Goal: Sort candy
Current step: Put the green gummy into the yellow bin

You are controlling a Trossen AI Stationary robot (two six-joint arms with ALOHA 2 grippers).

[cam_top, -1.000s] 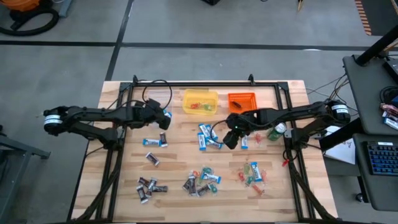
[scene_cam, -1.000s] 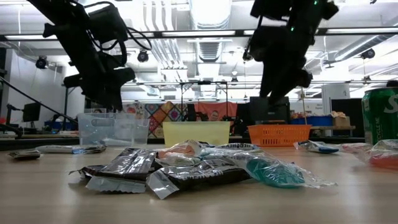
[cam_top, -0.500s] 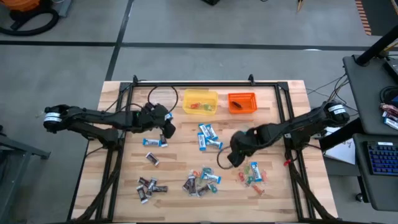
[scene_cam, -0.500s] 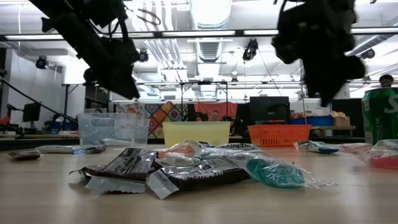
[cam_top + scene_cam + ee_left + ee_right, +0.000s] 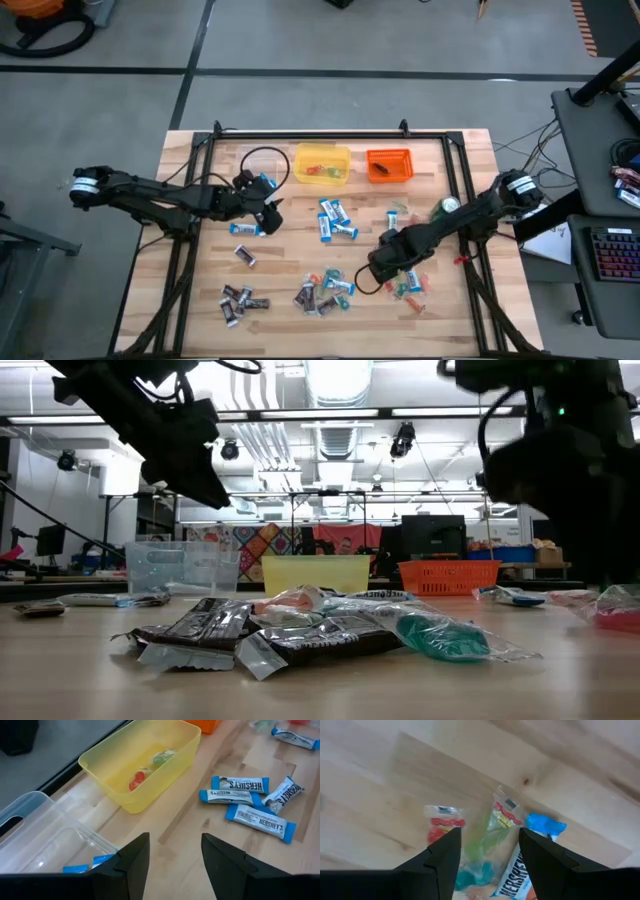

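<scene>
Three tubs line the far edge: clear tub point(image 5: 45, 835), yellow tub point(image 5: 321, 163), orange tub point(image 5: 389, 165). Left gripper point(image 5: 268, 212) hovers with jaws parted, empty, just beyond one blue-and-white bar point(image 5: 246, 229) lying crosswise. Ahead of it, four blue-and-white bars point(image 5: 252, 802) fan out, long axes mostly parallel. Right gripper point(image 5: 381, 268) hangs spread, holding nothing, over mixed candy point(image 5: 495, 835): a red sweet, a green one and a blue bar pointing toward it.
</scene>
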